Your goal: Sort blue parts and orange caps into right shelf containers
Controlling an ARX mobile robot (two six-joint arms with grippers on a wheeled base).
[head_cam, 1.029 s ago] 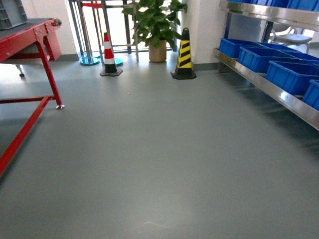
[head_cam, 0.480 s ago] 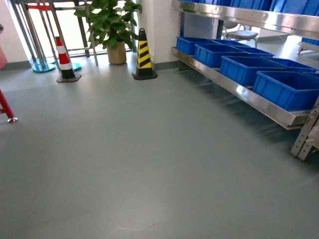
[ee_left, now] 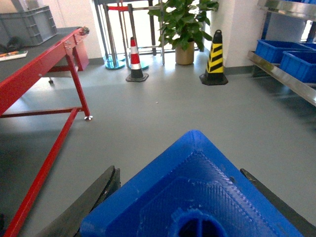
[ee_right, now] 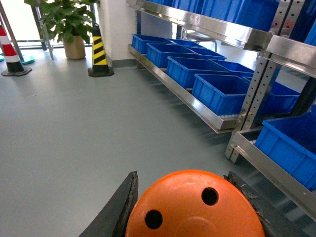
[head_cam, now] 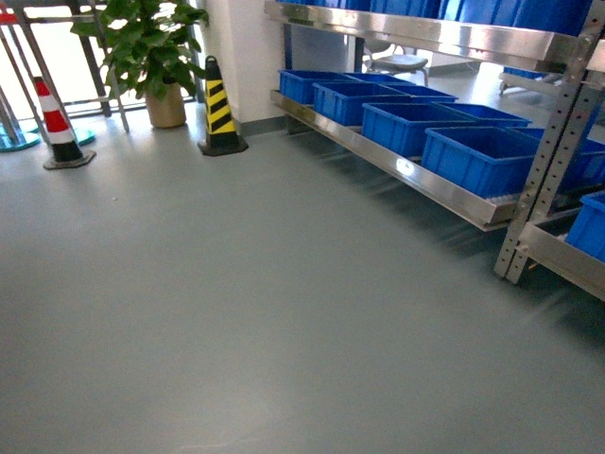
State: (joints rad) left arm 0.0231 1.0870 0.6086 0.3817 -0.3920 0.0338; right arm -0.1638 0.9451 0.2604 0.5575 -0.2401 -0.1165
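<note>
Both pickups look done and only delivery remains: the left gripper (ee_left: 190,207) clamps a bright blue plastic block (ee_left: 197,197), the right gripper (ee_right: 192,207) an orange holed cylinder cap (ee_right: 192,207), well apart from the blue ribbed crates (head_cam: 477,156) on the steel shelf (head_cam: 430,184).

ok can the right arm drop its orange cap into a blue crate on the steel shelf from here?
Probably not yet. The right gripper holds the orange cap, but open floor separates it from the blue crates.
</note>
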